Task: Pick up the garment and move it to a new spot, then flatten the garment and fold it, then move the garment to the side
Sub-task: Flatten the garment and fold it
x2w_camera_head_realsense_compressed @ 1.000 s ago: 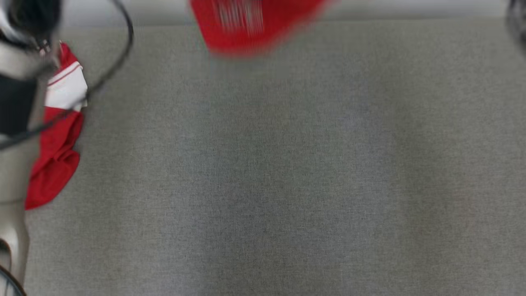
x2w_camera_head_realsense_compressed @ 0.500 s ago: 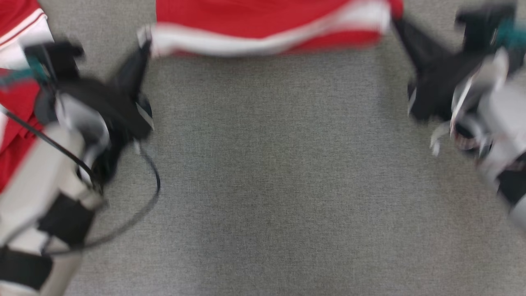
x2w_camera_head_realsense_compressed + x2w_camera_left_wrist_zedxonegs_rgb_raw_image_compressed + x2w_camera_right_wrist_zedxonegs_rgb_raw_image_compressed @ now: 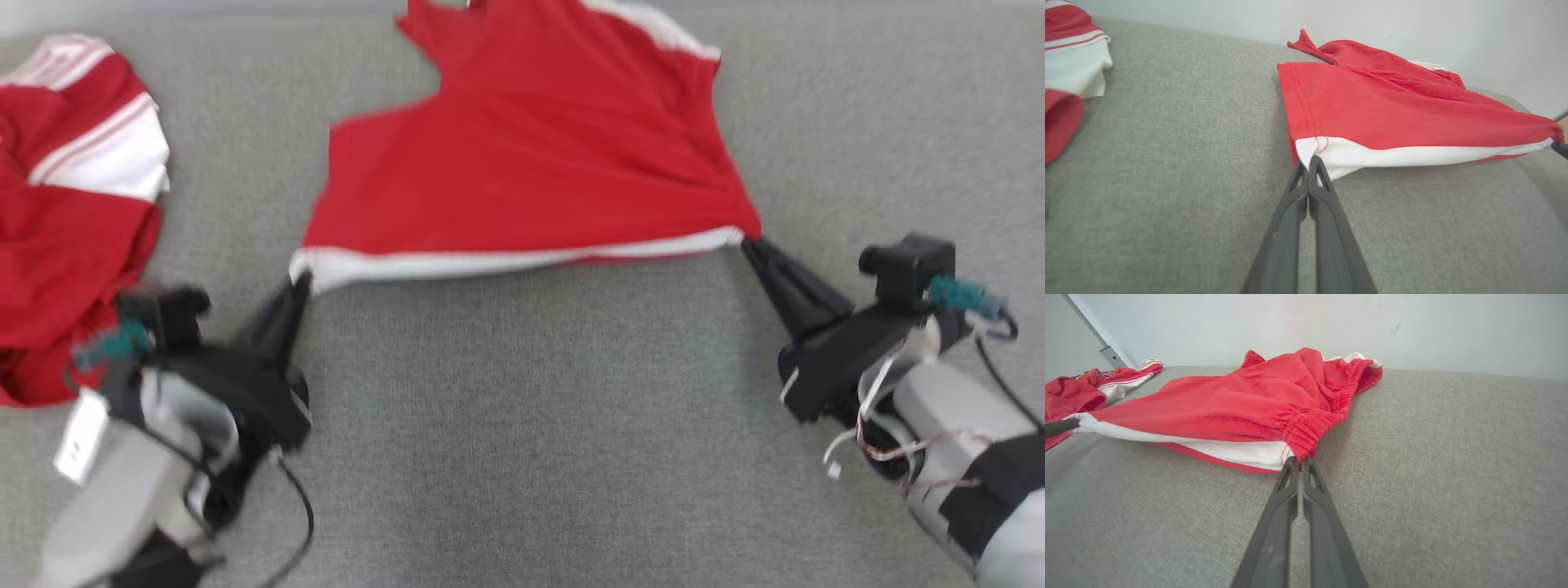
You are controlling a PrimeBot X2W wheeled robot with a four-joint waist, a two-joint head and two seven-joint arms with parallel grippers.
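The garment point(image 3: 531, 155) is a pair of red shorts with a white side stripe, stretched out on the grey cloth surface between both arms. My left gripper point(image 3: 300, 282) is shut on its near left corner, the leg hem with the white band point(image 3: 1331, 157). My right gripper point(image 3: 747, 242) is shut on the near right corner, at the gathered elastic waistband point(image 3: 1306, 433). The near edge hangs taut between the two grips. In the left wrist view my left gripper point(image 3: 1308, 163) pinches the white band; my right gripper point(image 3: 1298, 461) pinches the waistband in the right wrist view.
A second red and white garment point(image 3: 65, 204) lies crumpled at the far left, close to my left arm. A pale wall point(image 3: 1331, 322) rises behind the grey surface point(image 3: 531, 425), which stretches wide in front of the shorts.
The head camera has swung, so the whole picture shifted. The shorts now lie spread, pulled nearer, with both grippers still holding their corners.
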